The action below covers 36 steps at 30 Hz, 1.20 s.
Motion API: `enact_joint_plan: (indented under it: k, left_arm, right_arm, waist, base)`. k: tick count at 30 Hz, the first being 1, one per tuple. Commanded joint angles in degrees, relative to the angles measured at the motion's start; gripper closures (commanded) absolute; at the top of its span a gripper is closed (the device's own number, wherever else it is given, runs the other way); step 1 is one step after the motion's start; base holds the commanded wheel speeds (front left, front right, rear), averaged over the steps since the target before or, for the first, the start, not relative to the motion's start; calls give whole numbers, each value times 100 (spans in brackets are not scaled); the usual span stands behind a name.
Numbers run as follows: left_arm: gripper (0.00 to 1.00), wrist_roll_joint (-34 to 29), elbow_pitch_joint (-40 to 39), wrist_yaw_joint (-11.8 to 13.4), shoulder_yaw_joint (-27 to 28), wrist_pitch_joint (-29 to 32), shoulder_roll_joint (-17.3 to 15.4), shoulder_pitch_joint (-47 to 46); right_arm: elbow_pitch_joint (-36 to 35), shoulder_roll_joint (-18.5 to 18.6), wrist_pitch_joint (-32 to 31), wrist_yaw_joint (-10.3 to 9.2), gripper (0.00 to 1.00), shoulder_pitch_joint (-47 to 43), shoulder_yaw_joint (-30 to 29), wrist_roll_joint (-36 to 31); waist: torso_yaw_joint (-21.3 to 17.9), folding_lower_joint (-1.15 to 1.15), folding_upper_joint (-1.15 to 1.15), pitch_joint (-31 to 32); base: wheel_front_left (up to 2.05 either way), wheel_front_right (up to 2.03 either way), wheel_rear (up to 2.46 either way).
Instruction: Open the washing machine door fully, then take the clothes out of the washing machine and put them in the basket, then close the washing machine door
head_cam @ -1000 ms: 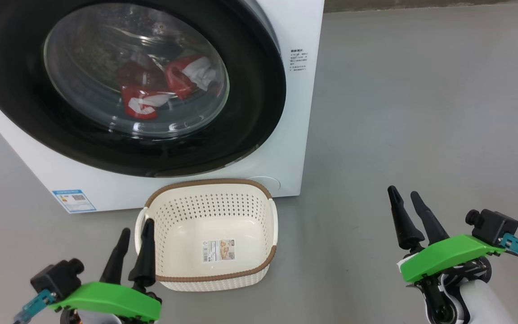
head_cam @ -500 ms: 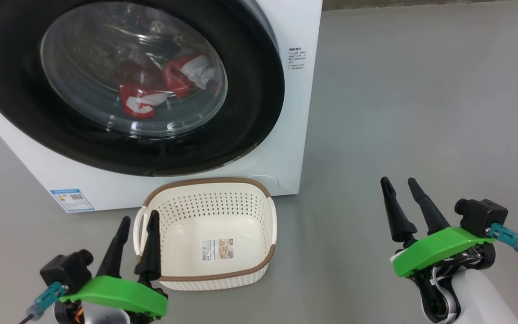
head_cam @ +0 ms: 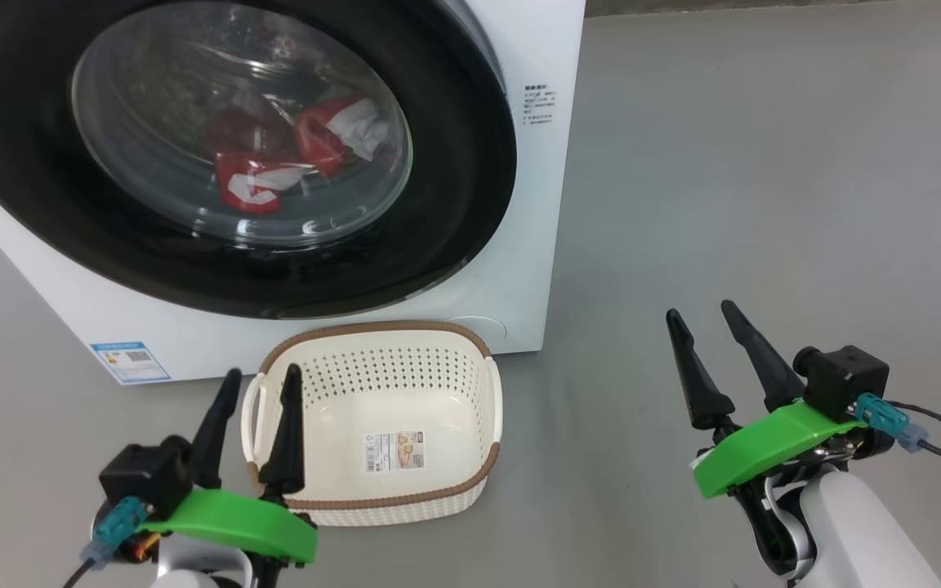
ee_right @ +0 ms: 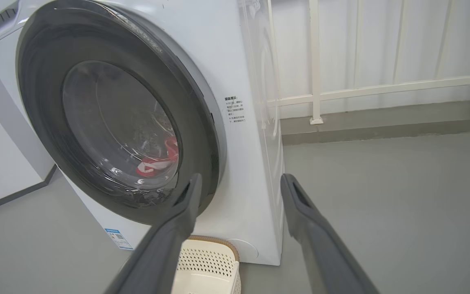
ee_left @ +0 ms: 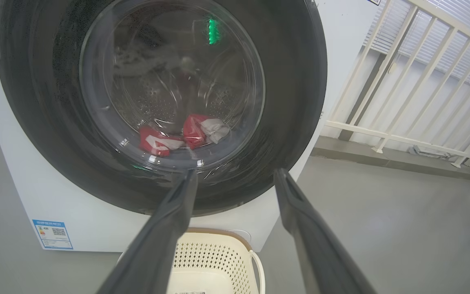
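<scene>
Grey floor (head_cam: 764, 204) lay round the washer (head_cam: 548, 204), w/ a white railing (ee_left: 402, 81) behind. Door (head_cam: 454, 188) was shut flat on the front. Clothes (head_cam: 258, 184), red w/ white bits, lay low in the drum behind the glass. Basket (head_cam: 372, 331) sat on the floor just in front of the washer, below the door, w/ a sticker on its bottom. Both claws were open & held nothing. Left claw (head_cam: 263, 372) hovered by the basket's left handle; right claw (head_cam: 699, 310) hung over the floor, well apart to the right.

Handling, as I judged it:
- **Door:** rigid, hinged, prob. some latch resistance. The glossy black rim & bulging glass looked slippery, so you'd not pinch the face. No handle was clear to me. The right edge, near the small printed label, stood a bit proud in the right wrist view, so that was the likeliest spot to hook a finger behind & pull.
- **Clothes:** soft, light, floppy. You'd take a bunched fold, not a flat patch, & expect trailing ends.
- **Basket:** light, stiff plastic; it would skid if bumped.
</scene>
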<state>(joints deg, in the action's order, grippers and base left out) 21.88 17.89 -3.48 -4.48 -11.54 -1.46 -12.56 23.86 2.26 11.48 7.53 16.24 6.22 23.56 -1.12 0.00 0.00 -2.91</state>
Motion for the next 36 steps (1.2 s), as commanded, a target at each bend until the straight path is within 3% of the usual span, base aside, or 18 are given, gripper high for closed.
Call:
enact_joint_plan:
  k: [1,16,33,34,35,36]
  left_arm:
    - [0,-186,-146,51,109,-86,-119,-304]
    - [0,-1177,-88,91,74,-340,-142,-553]
    - [0,-1203,-94,98,62,-346,-142,-583]
    - [0,-1211,-96,99,54,-346,-142,-586]
    - [0,-1216,-108,99,44,-346,-142,-595]
    - [0,-1219,-123,99,33,-346,-142,-610]
  right_arm:
    - [-164,38,94,-4,0,281,128,-190]
    - [-173,61,347,-4,0,573,209,-1170]
    - [-273,62,352,-4,0,548,246,-1070]
    - [-273,62,352,-4,11,549,259,-1006]
    - [-274,62,352,-4,45,562,264,-951]
    - [-268,62,352,-4,64,582,272,-895]
  waist:
    - [1,0,0,-10]
    - [-1,0,0,-160]
    - [34,0,0,-254]
    - [39,0,0,-273]
    - [48,0,0,-308]
    - [59,0,0,-343]
  base:
    - [0,0,0]
    - [0,0,0]
    - [0,0,0]
    - [0,0,0]
    - [0,0,0]
    - [0,0,0]
